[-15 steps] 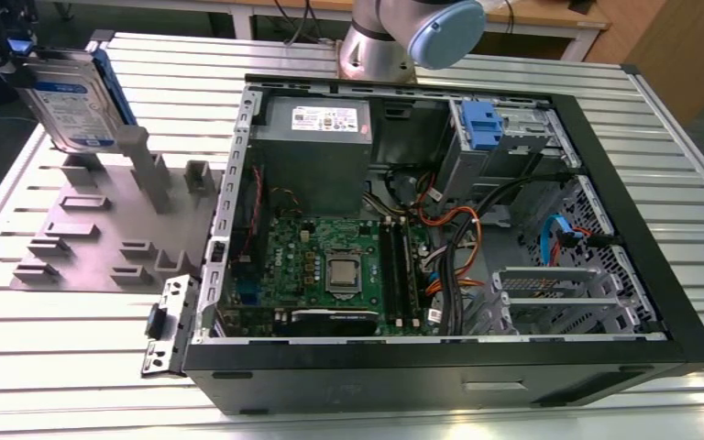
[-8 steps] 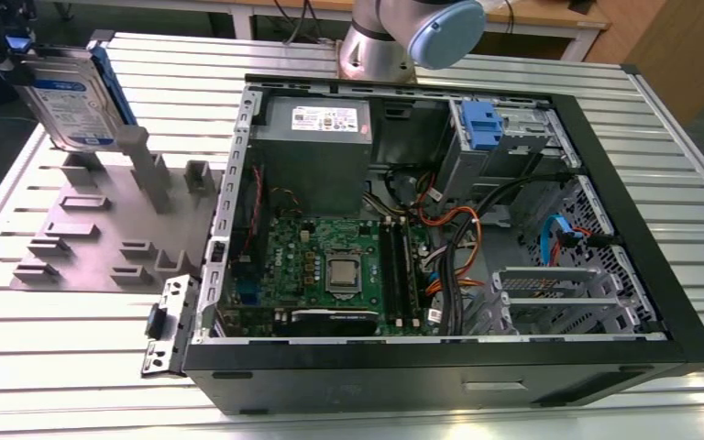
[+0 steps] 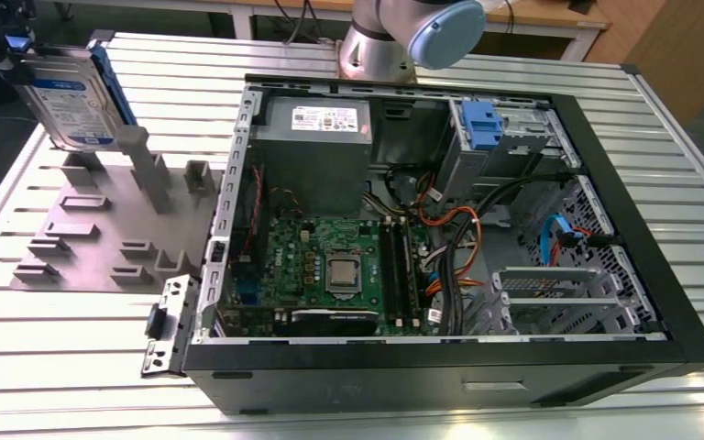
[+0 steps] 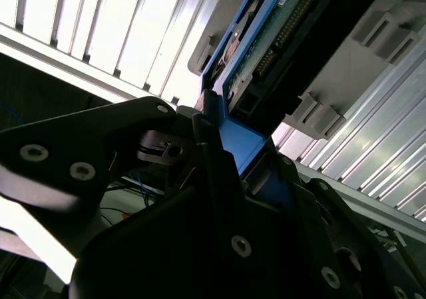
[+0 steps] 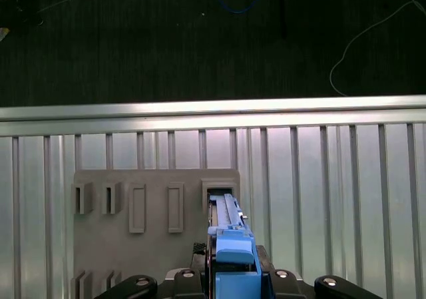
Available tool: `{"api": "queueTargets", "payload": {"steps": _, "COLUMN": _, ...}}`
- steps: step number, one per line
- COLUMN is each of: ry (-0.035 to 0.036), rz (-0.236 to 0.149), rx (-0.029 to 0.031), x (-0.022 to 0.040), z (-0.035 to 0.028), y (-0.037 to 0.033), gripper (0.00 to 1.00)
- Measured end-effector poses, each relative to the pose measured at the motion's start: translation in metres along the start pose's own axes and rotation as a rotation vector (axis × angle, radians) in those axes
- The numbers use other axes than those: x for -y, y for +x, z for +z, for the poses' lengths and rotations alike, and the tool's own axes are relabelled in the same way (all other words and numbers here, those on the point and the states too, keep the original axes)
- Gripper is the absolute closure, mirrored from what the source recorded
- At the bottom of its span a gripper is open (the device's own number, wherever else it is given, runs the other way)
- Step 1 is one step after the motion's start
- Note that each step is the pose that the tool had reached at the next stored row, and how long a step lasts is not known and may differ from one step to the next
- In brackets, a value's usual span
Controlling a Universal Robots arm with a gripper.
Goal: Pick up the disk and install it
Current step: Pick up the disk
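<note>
The disk [image 3: 73, 92], silver with a white-and-blue label and blue rails, stands on edge at the exterior view's far left, over the upright posts of a grey holder plate [image 3: 95, 247]. My gripper [image 3: 7, 50] is shut on its top edge. In the first wrist view the blue rail [image 5: 233, 249] sits between my black fingers [image 5: 140, 284], above a slot in the plate. In the second wrist view the disk's underside [image 4: 279, 39] runs away from my gripper [image 4: 233, 146]. I cannot tell whether the disk's lower edge still sits in the slot.
An open black computer case [image 3: 450, 362] lies on the slatted aluminium table [image 3: 645, 137], with a green circuit board [image 3: 327, 266], a grey power supply [image 3: 315, 119], loose cables and a drive bay with a blue latch [image 3: 480, 119]. The arm's base [image 3: 389, 37] stands behind the case.
</note>
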State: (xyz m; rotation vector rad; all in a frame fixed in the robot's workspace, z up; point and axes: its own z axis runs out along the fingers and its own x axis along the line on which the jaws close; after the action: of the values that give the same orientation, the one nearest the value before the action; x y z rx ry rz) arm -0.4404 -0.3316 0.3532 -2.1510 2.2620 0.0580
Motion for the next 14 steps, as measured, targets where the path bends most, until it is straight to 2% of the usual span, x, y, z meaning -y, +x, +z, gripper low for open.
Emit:
{"api": "queueTargets", "payload": {"steps": 6, "ry": -0.0001, "rz": 0.0, "rx": 0.0, "x": 0.0, "z": -0.0003, "y": 0.0, "gripper": 0.64}}
{"api": "queueTargets", "payload": {"steps": 14, "ry": -0.0001, "rz": 0.0, "rx": -0.0001, "x": -0.0001, "z": -0.0056, "y": -0.0002, "gripper": 0.64}}
